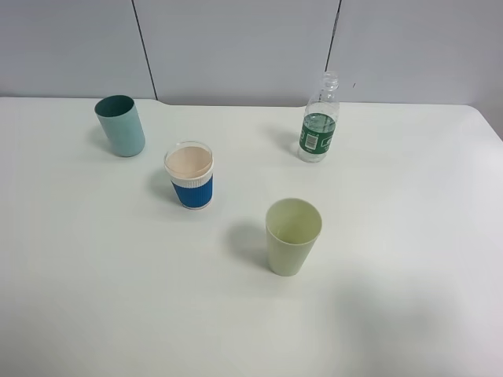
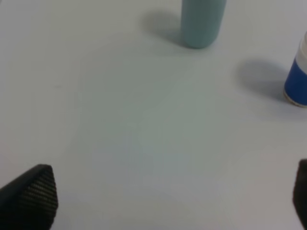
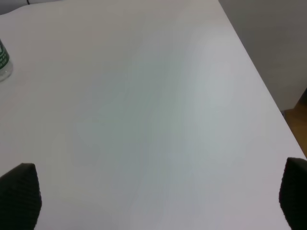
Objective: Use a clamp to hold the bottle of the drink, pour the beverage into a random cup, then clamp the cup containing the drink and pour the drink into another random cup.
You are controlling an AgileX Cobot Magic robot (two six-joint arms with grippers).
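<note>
Surface: white table (image 1: 409,236) under a pale panelled wall (image 1: 236,47).
High view, bottle: small clear plastic bottle with a green wrap-around label (image 1: 318,126) stands upright and uncapped toward the far right, with clear liquid (image 1: 319,122) low inside.
High view, cups: white paper cup with a blue ribbed sleeve (image 1: 190,175) stands left of centre; plain pale yellow-green tapered plastic cup (image 1: 292,236) stands nearer the front, well apart from it; teal plastic cup (image 1: 120,125) stands at far left. All are upright and apart from each other.
High view, arms: neither shows.
Left wrist view: left gripper (image 2: 168,191), its black ribbed fingertips (image 2: 33,194) spread wide over bare table, holding nothing; the teal cup (image 2: 201,21) and the blue-sleeved cup (image 2: 297,79) lie ahead.
Right wrist view: right gripper (image 3: 158,196), fingertips (image 3: 21,194) spread wide, empty; the bottle's base (image 3: 4,64) is at the frame edge, well away; the table's edge (image 3: 268,91) runs alongside.
</note>
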